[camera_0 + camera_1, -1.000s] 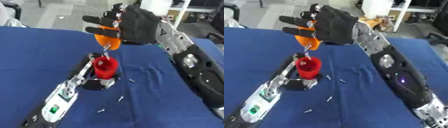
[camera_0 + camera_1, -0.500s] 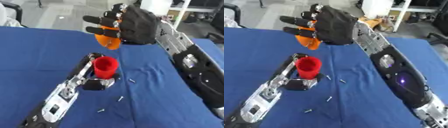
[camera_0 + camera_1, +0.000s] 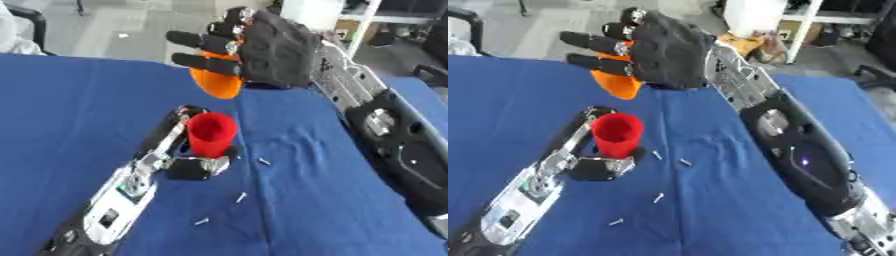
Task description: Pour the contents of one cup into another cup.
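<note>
Right hand (image 3: 271, 50) fingers (image 3: 197, 39) curled round the orange cup (image 3: 219, 82), holding it in the air, tipped over with its mouth facing down and to the left, above and slightly behind the red cup (image 3: 210, 134); back of the hand faces the camera, so the thumb side is hidden. The two cups are apart, not touching. Left hand (image 3: 194, 165) fingers wrap the base of the red cup, which is held upright above the blue surface (image 3: 61, 115), mouth open to the top; inside of it cannot be made out. Left arm (image 3: 122, 195) comes in from the lower left, silver and black, lying low over the surface. Right arm (image 3: 798, 150) runs from the lower right up to the raised hand, black with silver joints. A few small pale bits (image 3: 241, 197) lie scattered on the blue surface just right of and in front of the red cup; shape is thin and short, otherwise unclear. Floor and white furniture legs (image 3: 363, 22) show past the far edge.
</note>
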`<state>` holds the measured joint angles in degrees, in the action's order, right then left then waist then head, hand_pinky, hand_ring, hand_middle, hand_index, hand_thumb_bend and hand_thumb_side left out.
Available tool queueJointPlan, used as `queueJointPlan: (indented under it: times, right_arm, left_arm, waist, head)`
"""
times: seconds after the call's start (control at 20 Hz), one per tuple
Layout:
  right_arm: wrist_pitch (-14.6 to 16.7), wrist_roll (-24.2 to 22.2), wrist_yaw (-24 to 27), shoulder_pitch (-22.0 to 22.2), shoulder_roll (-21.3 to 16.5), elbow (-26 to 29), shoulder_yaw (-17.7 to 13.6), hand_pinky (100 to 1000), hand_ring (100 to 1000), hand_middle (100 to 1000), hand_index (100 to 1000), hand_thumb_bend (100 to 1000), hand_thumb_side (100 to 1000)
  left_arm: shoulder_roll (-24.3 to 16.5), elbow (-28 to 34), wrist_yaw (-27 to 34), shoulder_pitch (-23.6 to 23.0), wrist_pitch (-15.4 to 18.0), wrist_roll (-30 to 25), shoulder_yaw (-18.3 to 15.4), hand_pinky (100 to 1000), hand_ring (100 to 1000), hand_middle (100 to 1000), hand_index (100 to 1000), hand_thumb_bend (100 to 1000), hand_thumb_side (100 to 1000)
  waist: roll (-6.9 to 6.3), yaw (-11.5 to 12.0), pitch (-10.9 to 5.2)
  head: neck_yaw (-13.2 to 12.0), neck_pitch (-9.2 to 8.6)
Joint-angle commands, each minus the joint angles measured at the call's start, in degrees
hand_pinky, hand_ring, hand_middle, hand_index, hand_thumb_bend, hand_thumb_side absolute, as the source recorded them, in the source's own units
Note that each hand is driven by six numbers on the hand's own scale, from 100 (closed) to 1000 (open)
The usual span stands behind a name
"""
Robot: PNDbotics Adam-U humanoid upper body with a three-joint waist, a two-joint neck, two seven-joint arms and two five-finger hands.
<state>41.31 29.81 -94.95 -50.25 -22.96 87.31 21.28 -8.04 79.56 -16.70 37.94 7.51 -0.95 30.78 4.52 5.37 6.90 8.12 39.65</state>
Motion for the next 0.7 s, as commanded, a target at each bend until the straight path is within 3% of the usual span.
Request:
queueJointPlan:
  times: [0.05, 0.7]
  right_arm:
    - [6.7, 7.1, -0.4, -1.2, -1.1, 0.4, -0.5, 558, 325, 895, 920, 100, 100]
    - [6.8, 7.2, -0.7, -1.2, -1.2, 0.2, -0.5, 564, 324, 895, 918, 100, 100]
  left_arm:
    - [0.2, 0.8, 0.1, 1.4, -0.1, 0.0, -0.4, 100, 258, 331, 621, 100, 336]
    - [0.2, 0.9, 0.3, 1.6, -0.2, -0.2, -0.4, 100, 260, 334, 623, 100, 335]
  waist:
    - [-0.24, 0.0, -0.98]
    - [-0.22, 0.2, -1.14]
  head:
    - [-0.1, -0.50]
    - [0.0, -0.50]
